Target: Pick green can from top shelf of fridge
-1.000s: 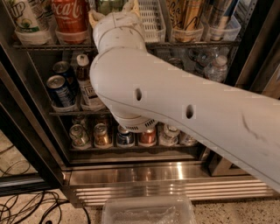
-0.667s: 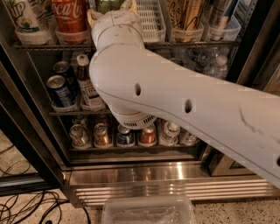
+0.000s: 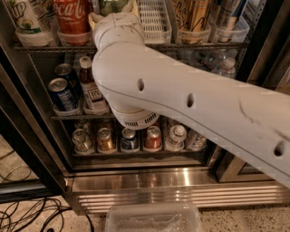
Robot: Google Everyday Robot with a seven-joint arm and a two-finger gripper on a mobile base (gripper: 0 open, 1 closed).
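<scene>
Fridge [image 3: 181,182] racks of cans and bottles fill the view above a steel base panel. Across them runs the white arm [image 3: 204,104], from the near right up to the far left, hiding much of the middle rack. Its wrist reaches over the front edge of the top shelf [image 3: 195,45], between a Coca-Cola can [image 3: 71,16] on the left and a white basket [image 3: 154,18] on the right.

The gripper [image 3: 114,14] sits at the wrist's far end, up against the top edge of the view. Whether it is open or closed I cannot tell.

The green can [image 3: 111,4] stands on the top shelf right behind the gripper, with only a sliver of its body showing.

It should handle as a slim, smooth metal cylinder: stiff if full, fairly heavy for its width, and probably slick from the cold. Its thin wall would dent under a hard squeeze. The best hold looks like mid-body, square on opposite sides, then a straight pull towards the near side, clear of both neighbours.
</scene>
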